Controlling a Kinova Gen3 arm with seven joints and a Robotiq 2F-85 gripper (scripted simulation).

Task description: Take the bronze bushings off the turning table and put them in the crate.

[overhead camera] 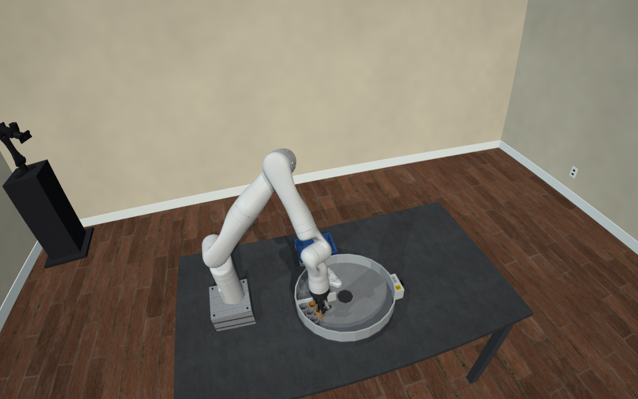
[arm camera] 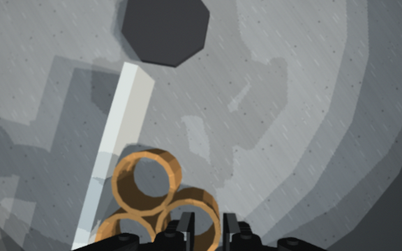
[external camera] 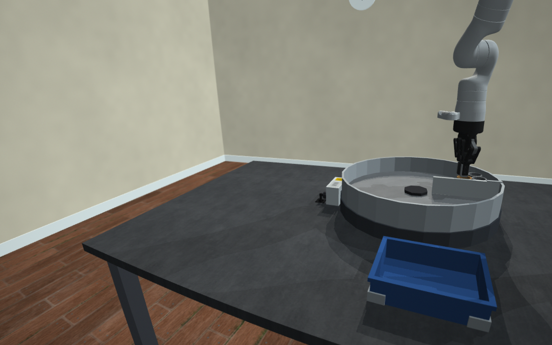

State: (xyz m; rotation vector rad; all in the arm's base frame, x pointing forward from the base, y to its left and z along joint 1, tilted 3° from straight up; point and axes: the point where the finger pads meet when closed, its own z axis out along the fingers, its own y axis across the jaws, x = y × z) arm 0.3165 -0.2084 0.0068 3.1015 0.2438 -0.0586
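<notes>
Three bronze bushings stand upright and close together on the turning table (overhead camera: 368, 285) (external camera: 376, 183) (arm camera: 292, 87): one (arm camera: 177, 171) by the divider, one (arm camera: 212, 203) under my fingers and one (arm camera: 107, 230) cut off by the wrist view's lower edge. Several steel bushings (overhead camera: 303, 306) (external camera: 478, 178) stand beside them. My gripper (overhead camera: 323, 311) (external camera: 463, 173) (arm camera: 209, 229) is slightly open, pointing down, with a narrow gap over the right wall of the second bushing. Its fingertips are at about rim height; their exact depth is unclear. The blue crate (overhead camera: 332, 246) (external camera: 432, 295) shows no bushings inside in the exterior view.
A pale divider (overhead camera: 331, 296) (external camera: 462, 189) (arm camera: 117, 122) stands beside the bushings. A black hub (overhead camera: 344, 296) (external camera: 415, 190) (arm camera: 166, 31) is at the turning table's middle. A raised grey rim (external camera: 398, 214) surrounds it. A white box (overhead camera: 396, 287) (external camera: 333, 191) adjoins the rim.
</notes>
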